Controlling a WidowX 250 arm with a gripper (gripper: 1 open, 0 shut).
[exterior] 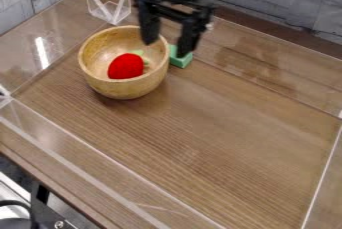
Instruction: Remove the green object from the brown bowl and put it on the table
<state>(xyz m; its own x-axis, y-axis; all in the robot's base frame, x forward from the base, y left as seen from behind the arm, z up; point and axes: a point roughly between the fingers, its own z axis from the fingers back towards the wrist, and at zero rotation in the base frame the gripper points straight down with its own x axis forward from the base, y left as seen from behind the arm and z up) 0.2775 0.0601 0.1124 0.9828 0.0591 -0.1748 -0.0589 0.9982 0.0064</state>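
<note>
The brown bowl (94, 73) stands on the left part of the table (214, 133), with a red round object (124, 67) inside it. The green object (179, 60) lies flat on the table, touching or nearly touching the bowl's right rim. My gripper (170, 45) hangs open above the bowl's right rim and the green object, with nothing between its black fingers (191, 39). The right finger hides the top of the green object.
Low clear plastic walls (80, 178) run along the table's edges. A clear folded plastic piece (107, 6) stands behind the bowl. Bare wood-grain surface stretches in front of and to the right of the bowl.
</note>
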